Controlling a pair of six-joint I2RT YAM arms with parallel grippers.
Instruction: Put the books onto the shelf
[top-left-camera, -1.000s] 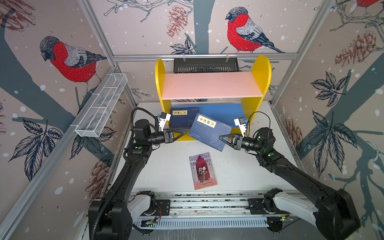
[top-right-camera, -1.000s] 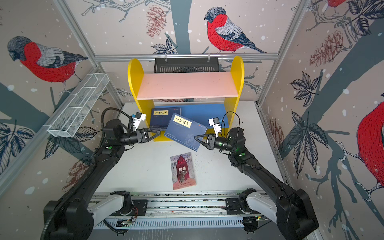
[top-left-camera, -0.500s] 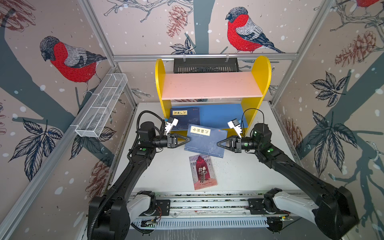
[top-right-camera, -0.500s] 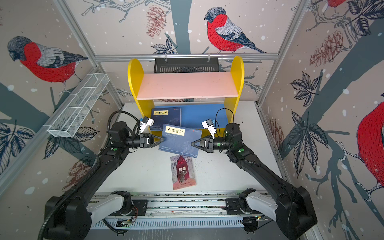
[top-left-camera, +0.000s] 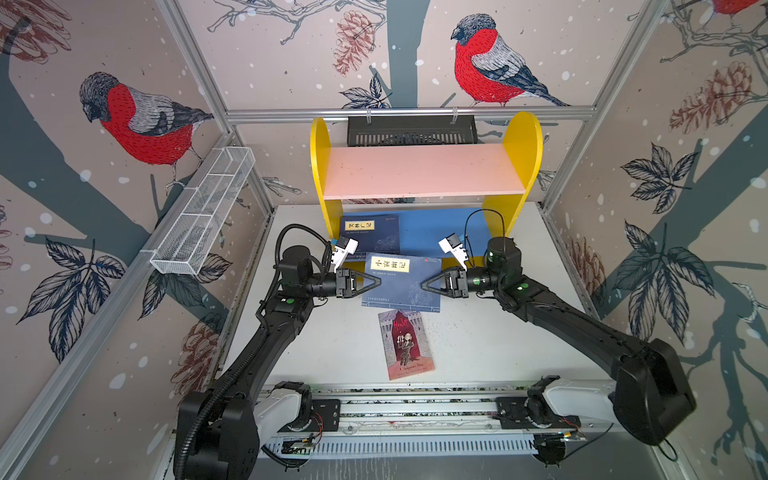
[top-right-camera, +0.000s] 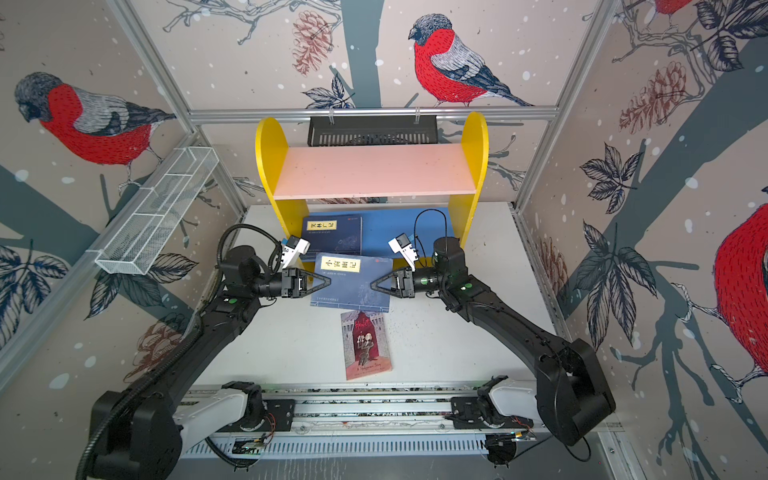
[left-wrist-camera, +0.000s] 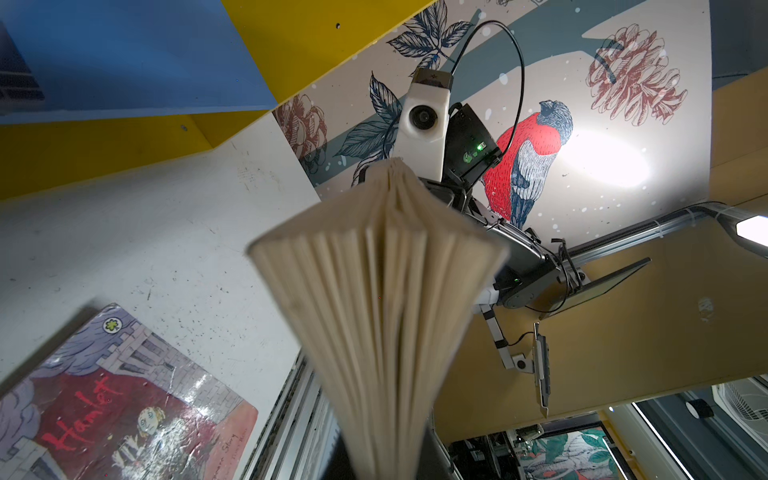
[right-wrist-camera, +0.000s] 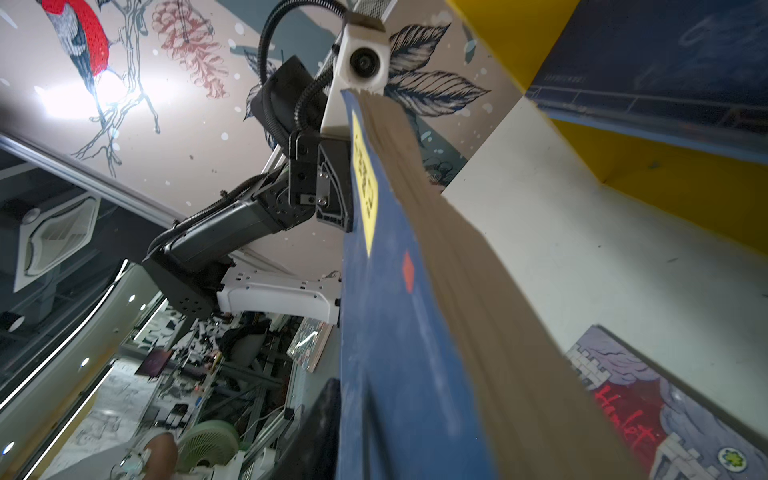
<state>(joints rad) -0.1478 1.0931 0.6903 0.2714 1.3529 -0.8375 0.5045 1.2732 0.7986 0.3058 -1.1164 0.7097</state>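
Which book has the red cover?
The Hamlet book, lying flat on the table. The held book and the shelf book are navy with yellow labels.

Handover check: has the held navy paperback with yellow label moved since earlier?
Yes: navy paperback moved away from the yellow-sided shelf toward the red Hamlet book.

Navy book (top-left-camera: 401, 286) aloft before shelf (top-left-camera: 424, 174), another book (top-left-camera: 370, 235) on blue board (top-left-camera: 436, 232), Hamlet (top-left-camera: 405, 345) flat.

My arms reach inward, wrists level; my left gripper (top-left-camera: 378, 282) clamped tight, my right gripper (top-left-camera: 424, 286) facing it.
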